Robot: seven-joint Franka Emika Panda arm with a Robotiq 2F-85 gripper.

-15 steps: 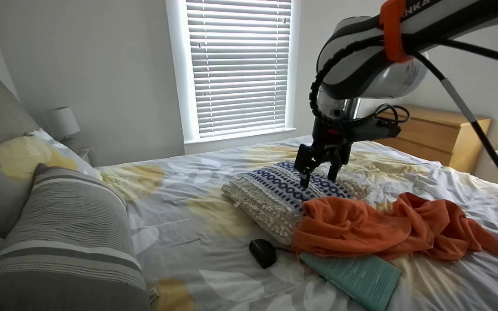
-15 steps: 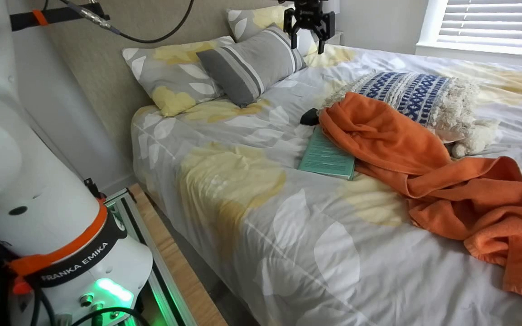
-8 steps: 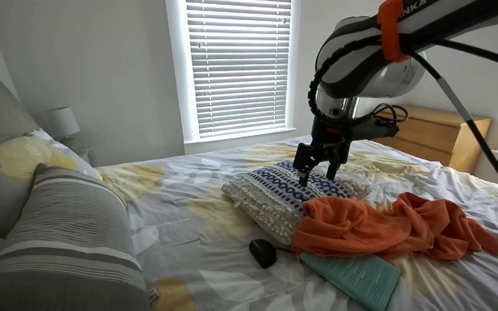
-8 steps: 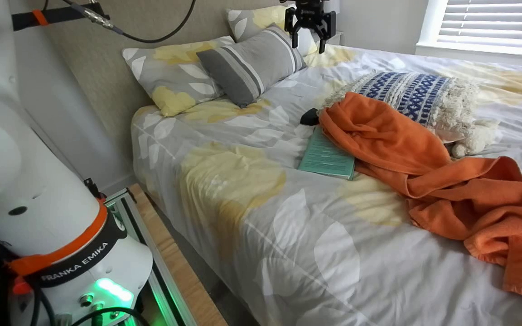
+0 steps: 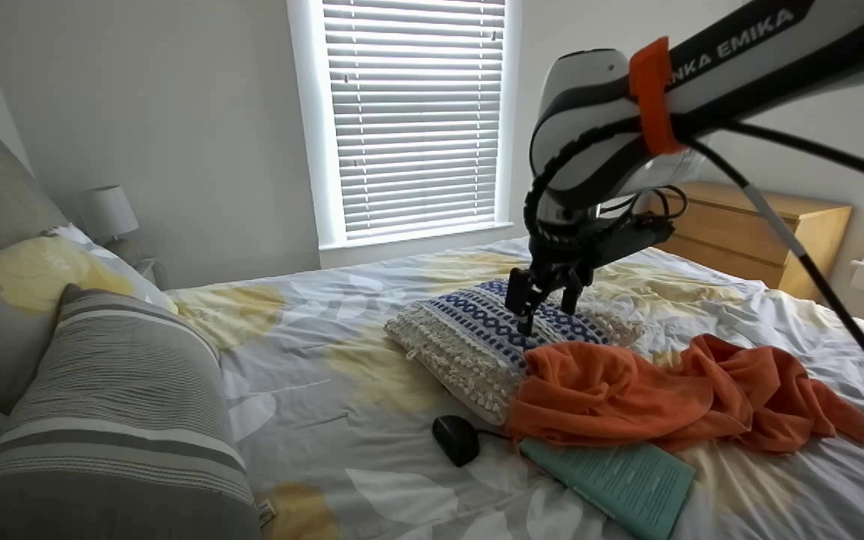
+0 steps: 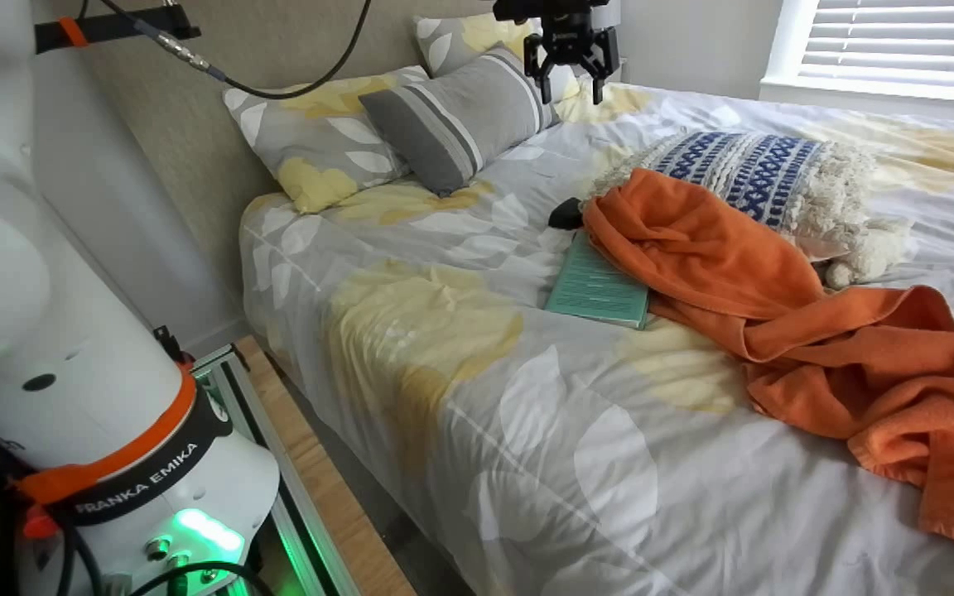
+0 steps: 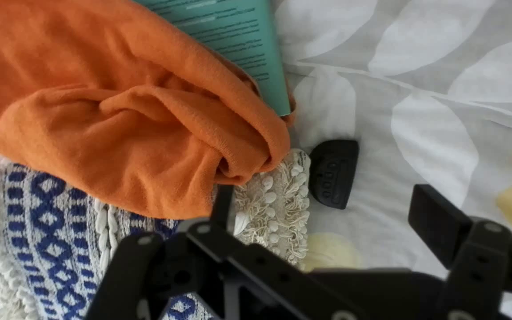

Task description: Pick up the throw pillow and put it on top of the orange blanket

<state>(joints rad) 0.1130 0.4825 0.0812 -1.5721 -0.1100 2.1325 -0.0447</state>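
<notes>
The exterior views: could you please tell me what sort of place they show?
Most likely a bedroom, probably in a home: there is a large bed with a padded-looking headboard, a table lamp near its head, and a wooden chest of drawers.

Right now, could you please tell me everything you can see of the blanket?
The blanket is plain orange cloth, soft-looking and slightly fuzzy. It lies rumpled in long, loose folds. One end drapes over an edge of the fringed pillow and part of the book; the rest trails across the bed. The open fingers hold none of it.
</notes>
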